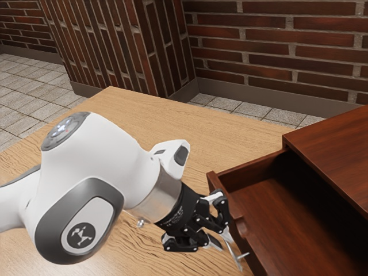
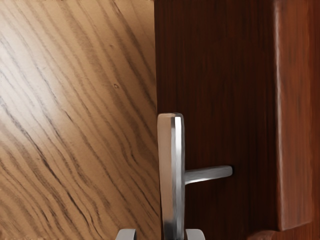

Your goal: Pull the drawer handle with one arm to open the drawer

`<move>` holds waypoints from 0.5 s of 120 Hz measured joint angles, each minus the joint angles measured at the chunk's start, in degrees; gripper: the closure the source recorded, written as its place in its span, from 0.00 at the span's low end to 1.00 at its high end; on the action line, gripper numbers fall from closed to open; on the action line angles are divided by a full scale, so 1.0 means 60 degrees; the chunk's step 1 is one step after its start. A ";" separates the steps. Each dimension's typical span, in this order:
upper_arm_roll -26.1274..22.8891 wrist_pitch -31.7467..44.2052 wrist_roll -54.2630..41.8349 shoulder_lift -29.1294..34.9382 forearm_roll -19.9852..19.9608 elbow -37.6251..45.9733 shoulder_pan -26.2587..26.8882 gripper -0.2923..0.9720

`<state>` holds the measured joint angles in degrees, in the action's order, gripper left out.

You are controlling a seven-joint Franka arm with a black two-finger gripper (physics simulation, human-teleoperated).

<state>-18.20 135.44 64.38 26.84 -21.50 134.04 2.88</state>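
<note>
**Exterior view.** Showing a white arm (image 1: pixel 86 184) coming in from the exterior view's left and reaching low over a light wooden table (image 1: pixel 172 121) toward the exterior view's right. Showing its black gripper (image 1: pixel 218 233) lying at the near end of the drawer's front, at a metal handle (image 1: pixel 234 253) sticking out from that front toward the arm. Showing the drawer (image 1: pixel 217 183) standing well out of a dark red-brown cabinet (image 1: pixel 336 149) at the exterior view's right, its hollow lying open to the camera. Showing a brick wall (image 1: pixel 276 46) rising on the far side of the table and a pale tiled floor (image 1: pixel 29 86) lying at its foot. Not resolving the jaws here, the black linkage hiding them.

**Wrist view.** Looking along the handle (image 2: pixel 171 170), a flat metal bar running away from the hand and joining the dark drawer front (image 2: pixel 215 90) through a short metal post (image 2: pixel 207 174). Showing two grey fingertips (image 2: pixel 126 234) standing one on either side of the bar, one lying just beside it on the drawer's side, the other leaving a clear gap on the table's side. Reading the jaws therefore as apart and straddling the handle, not clamping it. Showing the table (image 2: pixel 75 125) lying beside the drawer front, its grain running slantwise.
</note>
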 joint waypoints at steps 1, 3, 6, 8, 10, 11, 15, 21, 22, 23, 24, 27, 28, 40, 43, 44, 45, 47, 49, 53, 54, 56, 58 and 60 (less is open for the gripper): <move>0.0008 -0.0010 0.0000 0.0017 0.0000 0.0005 0.0001 0.74; 0.0022 -0.0029 -0.0001 0.0049 0.0000 0.0012 0.0004 0.74; 0.0036 -0.0066 -0.0002 0.0108 -0.0001 0.0020 0.0009 0.74; 0.0042 -0.0091 -0.0003 0.0149 -0.0002 0.0023 0.0011 0.74; 0.0047 -0.0121 -0.0004 0.0191 -0.0002 0.0026 0.0015 0.74; 0.0049 -0.0137 -0.0005 0.0213 -0.0002 0.0025 0.0017 0.74; 0.0064 -0.0227 -0.0008 0.0348 0.0000 0.0005 0.0024 0.73; 0.0230 -0.0490 -0.0013 0.0684 0.0006 -0.0094 0.0030 0.70; 0.0272 -0.0544 -0.0013 0.0770 0.0010 -0.0112 0.0030 0.69; 0.0325 -0.0604 -0.0014 0.0871 0.0014 -0.0131 0.0031 0.68; 0.0371 -0.0662 -0.0014 0.0960 0.0019 -0.0148 0.0031 0.67; 0.0552 -0.0867 -0.0022 0.1230 0.0036 -0.0226 0.0032 0.63; 0.0660 -0.0948 -0.0032 0.1317 0.0041 -0.0256 0.0033 0.62; 0.2390 -0.2387 -0.0343 0.1858 0.0093 -0.1193 0.0029 0.47; 0.2743 -0.2841 -0.0469 0.1875 0.0108 -0.1510 0.0024 0.45; 0.2833 -0.2989 -0.0511 0.1880 0.0115 -0.1604 0.0023 0.44; 0.2910 -0.3135 -0.0552 0.1885 0.0133 -0.1699 0.0022 0.43; 0.3031 -0.3415 -0.0632 0.1894 0.0185 -0.1865 0.0020 0.41; 0.3118 -0.3681 -0.0711 0.1903 0.0258 -0.2007 0.0019 0.40; 0.3230 -0.4171 -0.0861 0.1915 0.0424 -0.2202 0.0018 0.38; 0.3250 -0.4287 -0.0898 0.1917 0.0464 -0.2235 0.0018 0.37; 0.3281 -0.4505 -0.0969 0.1916 0.0539 -0.2287 0.0018 0.36; 0.3295 -0.4711 -0.1039 0.1915 0.0630 -0.2325 0.0018 0.35; 0.3296 -0.4903 -0.1107 0.1914 0.0748 -0.2352 0.0017 0.34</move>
<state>1.57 106.02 57.74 38.33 -17.01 119.92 2.99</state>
